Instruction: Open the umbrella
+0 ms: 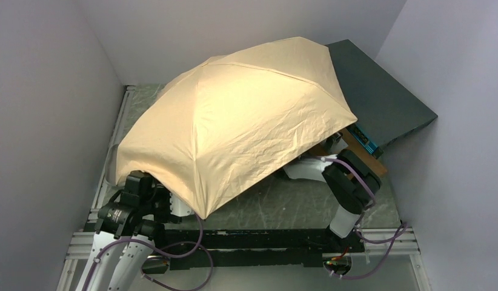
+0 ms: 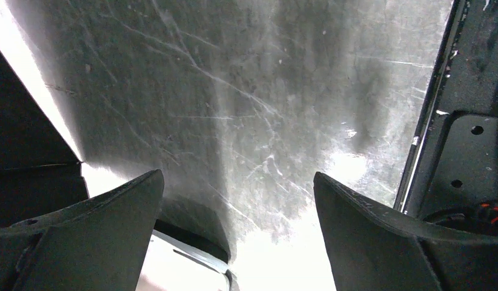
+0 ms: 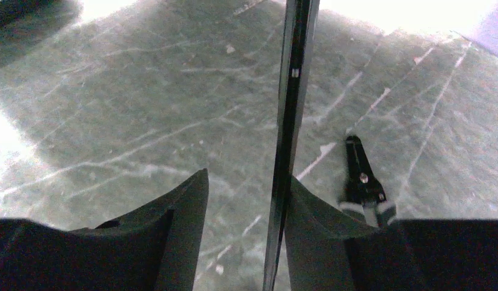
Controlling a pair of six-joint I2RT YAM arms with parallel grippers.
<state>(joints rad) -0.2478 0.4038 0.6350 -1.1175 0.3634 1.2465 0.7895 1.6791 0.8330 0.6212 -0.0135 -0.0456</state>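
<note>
While the umbrella [image 1: 234, 121] spreads open over the table [image 1: 295, 203], its thin dark rod [image 3: 292, 91] runs 12 to 6 o'clock between the half-parted jaws of the right gripper [image 3: 246, 182], nearer the 3 o'clock finger, unclamped. The left gripper [image 2: 237, 176] gapes wide, empty, at the umbrella's 7 o'clock edge.

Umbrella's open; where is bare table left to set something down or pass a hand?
Bare strip of table, bordered by the umbrella canopy's near edge, the front rail, the left arm and the right arm. Elsewhere crowded: canopy covers most, right gripper under its middle, dark slab behind.
</note>
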